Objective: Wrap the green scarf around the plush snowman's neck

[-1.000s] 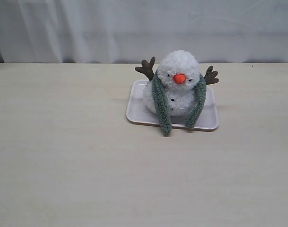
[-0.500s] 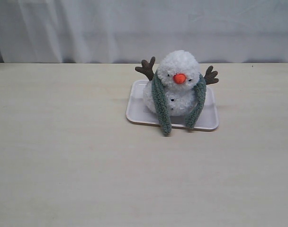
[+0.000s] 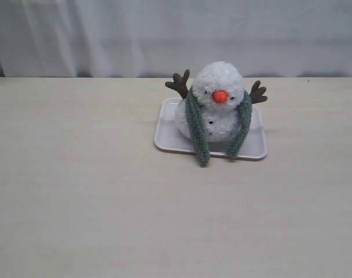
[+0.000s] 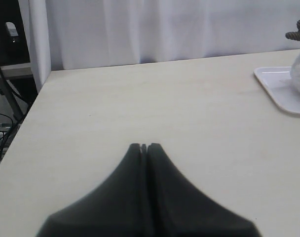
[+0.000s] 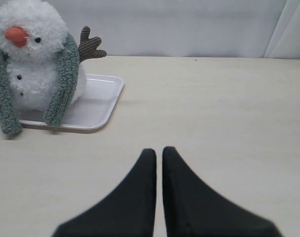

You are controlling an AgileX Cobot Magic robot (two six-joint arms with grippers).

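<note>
The plush snowman (image 3: 217,101) sits upright on a white tray (image 3: 167,139), orange nose facing the camera, brown twig arms raised. The green scarf (image 3: 196,124) is draped behind its neck, and both ends hang down its front past the tray's near rim. In the right wrist view the snowman (image 5: 34,64) and scarf (image 5: 61,86) are well away from my right gripper (image 5: 159,150), which is shut with only a thin slit and holds nothing. My left gripper (image 4: 143,146) is shut and empty over bare table, far from the tray (image 4: 278,89). Neither gripper shows in the exterior view.
A pale wooden table (image 3: 83,191) spreads around the tray. A white curtain (image 3: 164,35) hangs behind the table's far edge. In the left wrist view, the table's side edge (image 4: 26,118) drops off to cables and a stand.
</note>
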